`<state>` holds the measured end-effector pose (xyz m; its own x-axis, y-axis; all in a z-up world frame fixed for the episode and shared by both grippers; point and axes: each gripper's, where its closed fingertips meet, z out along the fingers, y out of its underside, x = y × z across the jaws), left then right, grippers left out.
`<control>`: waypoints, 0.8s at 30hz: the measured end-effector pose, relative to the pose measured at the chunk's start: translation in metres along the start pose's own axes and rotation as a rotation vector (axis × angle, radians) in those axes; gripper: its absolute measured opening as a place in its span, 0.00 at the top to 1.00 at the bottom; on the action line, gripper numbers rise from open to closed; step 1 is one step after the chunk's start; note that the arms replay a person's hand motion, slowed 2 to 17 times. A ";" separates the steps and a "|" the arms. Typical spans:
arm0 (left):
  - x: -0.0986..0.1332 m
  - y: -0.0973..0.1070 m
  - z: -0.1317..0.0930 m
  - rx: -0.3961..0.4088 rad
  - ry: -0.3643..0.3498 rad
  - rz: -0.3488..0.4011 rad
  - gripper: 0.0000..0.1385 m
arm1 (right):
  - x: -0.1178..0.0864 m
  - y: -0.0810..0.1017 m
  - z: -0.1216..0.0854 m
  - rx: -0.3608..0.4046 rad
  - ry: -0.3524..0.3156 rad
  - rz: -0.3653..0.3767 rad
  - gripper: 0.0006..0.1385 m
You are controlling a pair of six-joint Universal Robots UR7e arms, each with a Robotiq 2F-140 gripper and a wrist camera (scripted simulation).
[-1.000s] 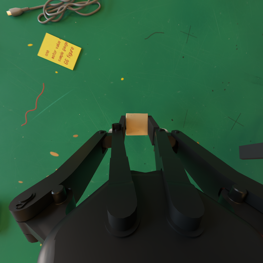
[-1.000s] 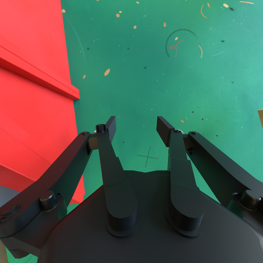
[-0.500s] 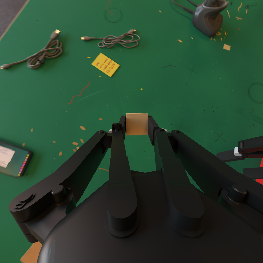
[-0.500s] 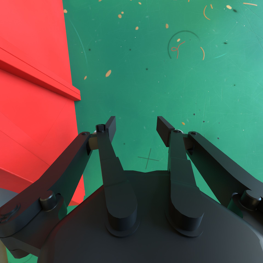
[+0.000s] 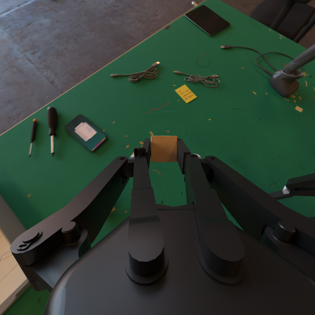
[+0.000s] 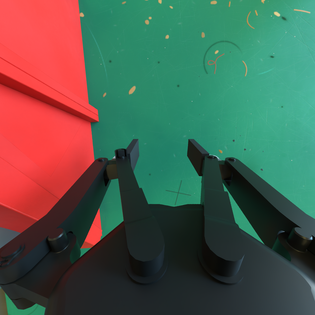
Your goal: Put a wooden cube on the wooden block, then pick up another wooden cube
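Since a second ago the left gripper [image 5: 163, 149] has climbed well clear of the green table [image 5: 221, 136], so its view now takes in far more of the table and the floor beyond its edge, while the right wrist view has hardly changed. It stays clamped on the wooden cube [image 5: 163, 148], both pads flat against opposite faces, the cube square between them and hanging well above the table. Neither view shows the wooden block (so which way it lies from the cube cannot be told), and the coming placement turns on finding it. By my reading the carry is under way and the stacking not yet done. The right gripper [image 6: 162, 153] hovers over bare table with its jaws wide apart and nothing between them, a red box [image 6: 42, 102] just to its left. Farther out from the left gripper lie a phone [image 5: 86, 133], two screwdrivers [image 5: 52, 129], coiled cables [image 5: 143, 74] and a yellow card [image 5: 185, 93].
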<state>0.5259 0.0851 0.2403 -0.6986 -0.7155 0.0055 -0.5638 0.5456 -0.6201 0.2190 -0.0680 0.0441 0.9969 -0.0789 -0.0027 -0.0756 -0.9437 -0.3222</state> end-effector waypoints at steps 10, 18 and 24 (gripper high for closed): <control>-0.075 0.050 -0.063 0.057 -0.152 -0.201 0.71 | -0.002 -0.004 0.002 -0.004 -0.003 -0.014 0.45; -0.114 0.099 -0.067 0.020 -0.204 -0.326 0.71 | -0.003 -0.009 0.003 -0.009 -0.003 -0.026 0.45; -0.126 0.132 -0.048 -0.046 -0.197 -0.381 0.71 | -0.004 -0.013 0.003 -0.014 -0.002 -0.033 0.45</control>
<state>0.5183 0.2687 0.1955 -0.3420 -0.9367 0.0746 -0.7871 0.2423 -0.5672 0.2161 -0.0547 0.0449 0.9989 -0.0466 0.0057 -0.0426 -0.9500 -0.3093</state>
